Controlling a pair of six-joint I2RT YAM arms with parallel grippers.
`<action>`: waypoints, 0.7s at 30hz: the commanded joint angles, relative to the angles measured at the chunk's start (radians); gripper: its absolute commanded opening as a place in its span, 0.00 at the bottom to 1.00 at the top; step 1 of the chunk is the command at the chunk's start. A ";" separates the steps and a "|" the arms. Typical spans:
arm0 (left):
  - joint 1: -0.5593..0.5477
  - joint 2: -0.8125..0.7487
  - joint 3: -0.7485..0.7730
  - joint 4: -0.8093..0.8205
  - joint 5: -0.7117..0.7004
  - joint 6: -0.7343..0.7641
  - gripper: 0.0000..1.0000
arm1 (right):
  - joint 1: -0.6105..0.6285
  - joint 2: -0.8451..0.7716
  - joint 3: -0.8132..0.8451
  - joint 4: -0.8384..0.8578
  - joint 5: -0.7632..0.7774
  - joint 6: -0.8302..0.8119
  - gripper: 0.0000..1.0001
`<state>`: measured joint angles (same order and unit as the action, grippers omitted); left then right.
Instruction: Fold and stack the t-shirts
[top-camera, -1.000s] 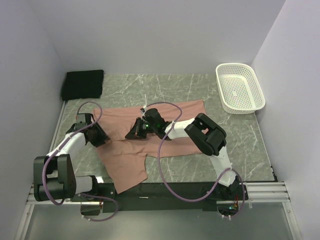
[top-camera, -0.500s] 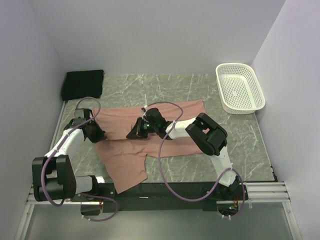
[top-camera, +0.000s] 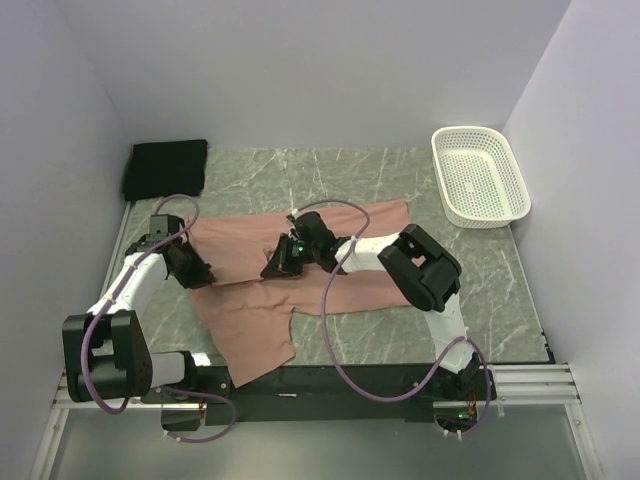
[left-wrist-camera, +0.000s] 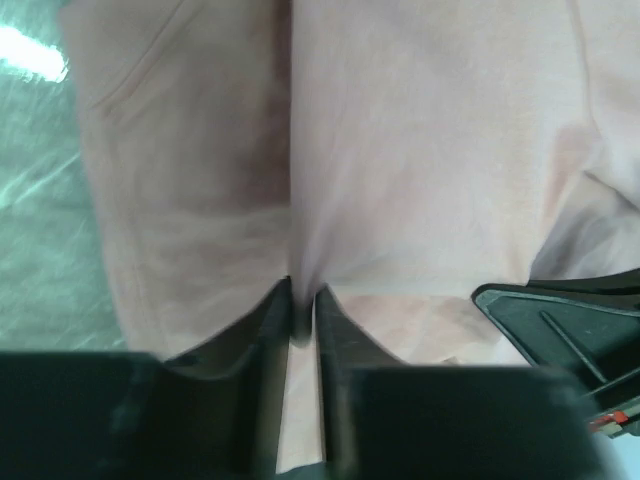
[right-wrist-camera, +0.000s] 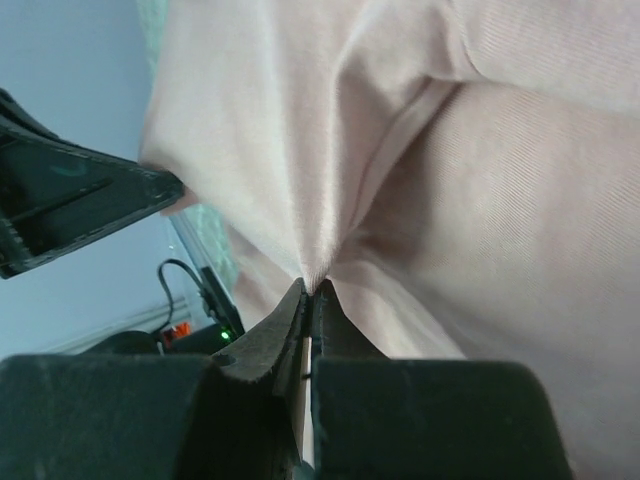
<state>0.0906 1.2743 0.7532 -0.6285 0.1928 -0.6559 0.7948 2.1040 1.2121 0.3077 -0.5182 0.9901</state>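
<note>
Lying mid-tabletop: the salmon-pink t-shirt (top-camera: 255, 320), spread mostly flat, its long side running left to right, with one flap reaching down towards the near edge on the left.
Cloth up close: soft and plain in both wrist views (left-wrist-camera: 400, 150) (right-wrist-camera: 500, 250), drawn up into creases where it is pinched; a stitched hem or seam shows in each.
Left claw (top-camera: 195, 272): down at the shirt's left edge; in its own wrist view (left-wrist-camera: 303, 295) the jaws stand narrow, nipping a raised fold of the pink fabric between the tips.
Right claw (top-camera: 272, 268): down on the shirt's middle, left of centre; its wrist view (right-wrist-camera: 310, 290) shows the jaws pressed almost together on a thin ridge of the same cloth.
Claws relative to each other: near, both on the shirt's left half, the right arm reaching across the garment from the right.
Black t-shirt (top-camera: 165, 168): folded into a neat rectangle at the far-left corner, apart from the pink one.
White plastic mesh basket (top-camera: 480, 175): at the far-right corner, well apart from both shirts, beside the right wall.
Tabletop (top-camera: 480, 290): grey-green marble pattern with pale veins, walled by plain light panels on three sides.
</note>
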 joint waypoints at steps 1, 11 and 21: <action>0.001 -0.010 0.031 -0.068 -0.044 -0.014 0.23 | -0.009 -0.036 0.058 -0.071 -0.022 -0.053 0.00; 0.001 -0.015 -0.017 -0.014 -0.122 -0.067 0.52 | -0.011 -0.027 0.101 -0.145 -0.003 -0.108 0.27; 0.001 -0.030 0.049 0.065 -0.155 -0.082 0.65 | -0.121 -0.214 0.029 -0.375 0.236 -0.327 0.43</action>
<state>0.0906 1.2591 0.7425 -0.6373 0.0582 -0.7238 0.7540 2.0361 1.2686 -0.0040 -0.3882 0.7639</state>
